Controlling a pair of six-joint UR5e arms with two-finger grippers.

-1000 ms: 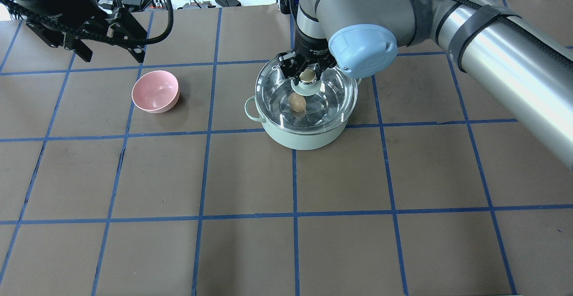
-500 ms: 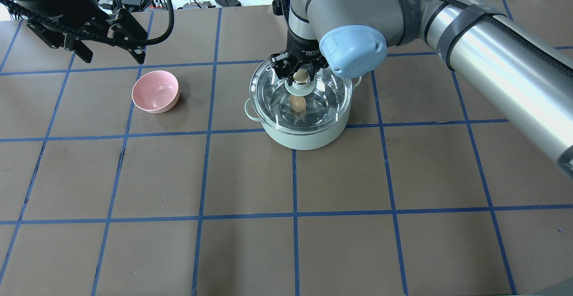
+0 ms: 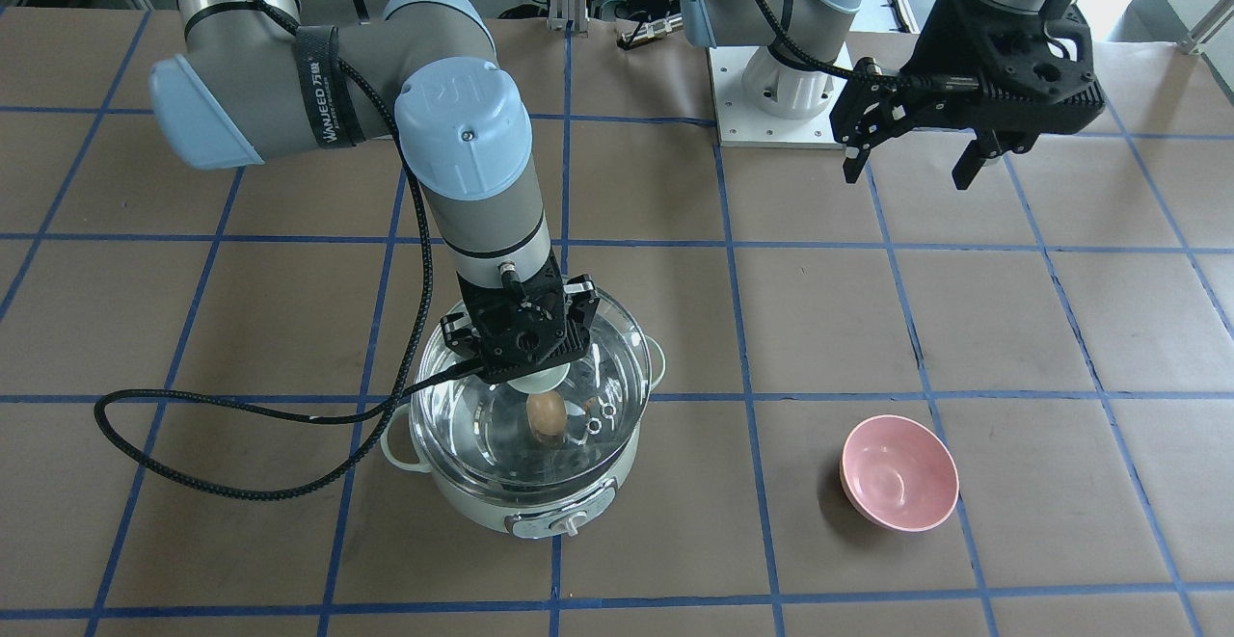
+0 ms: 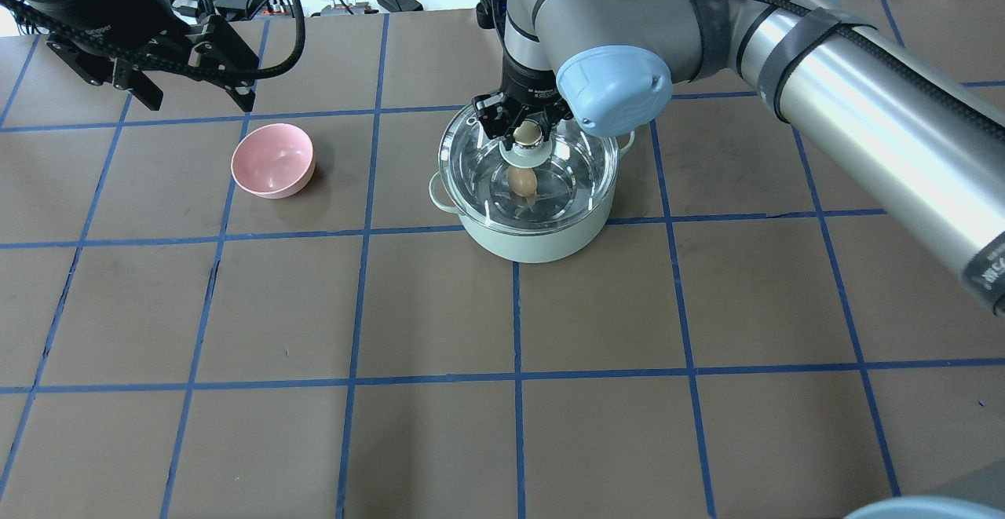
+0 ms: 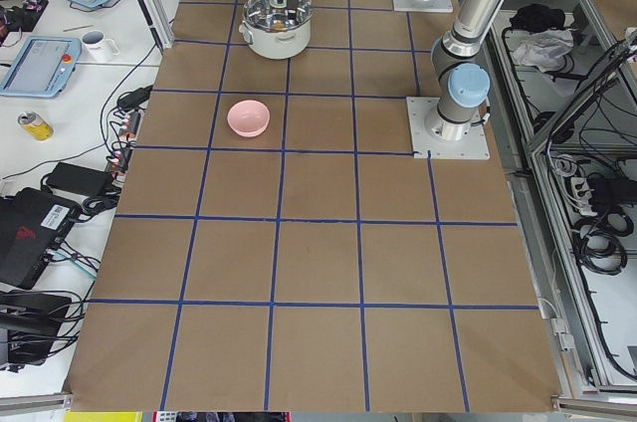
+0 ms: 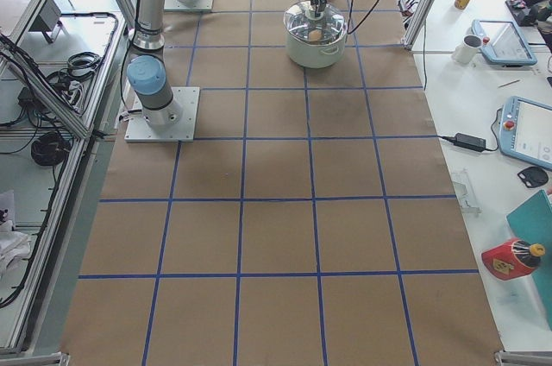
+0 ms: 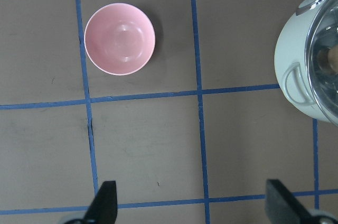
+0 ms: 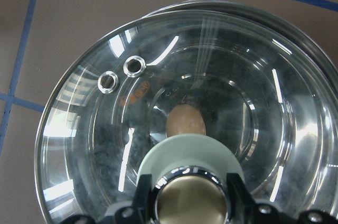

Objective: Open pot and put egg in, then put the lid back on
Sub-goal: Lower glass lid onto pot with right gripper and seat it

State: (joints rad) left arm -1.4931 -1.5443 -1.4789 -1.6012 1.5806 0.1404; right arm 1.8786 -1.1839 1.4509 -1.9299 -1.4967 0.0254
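The mint-green pot (image 4: 534, 244) stands at mid table, and shows in the front view (image 3: 501, 512) too. The tan egg (image 4: 521, 180) lies inside it on the steel bottom, seen through the glass, also in the right wrist view (image 8: 185, 121). My right gripper (image 4: 528, 136) is shut on the knob of the glass lid (image 4: 581, 173) and holds the lid over the pot's mouth, about level with the rim; I cannot tell if it rests there. The lid's two small holes (image 8: 121, 73) show. My left gripper (image 4: 199, 100) is open and empty, high above the table's far left.
A pink bowl (image 4: 272, 159) stands empty left of the pot, below my left gripper; it also shows in the left wrist view (image 7: 120, 39). A black cable (image 3: 241, 483) loops in the air beside the pot. Blue tape lines grid the brown table.
My right gripper has carried the lid slightly leftward over the pot. The egg, bowl and left arm have not moved.
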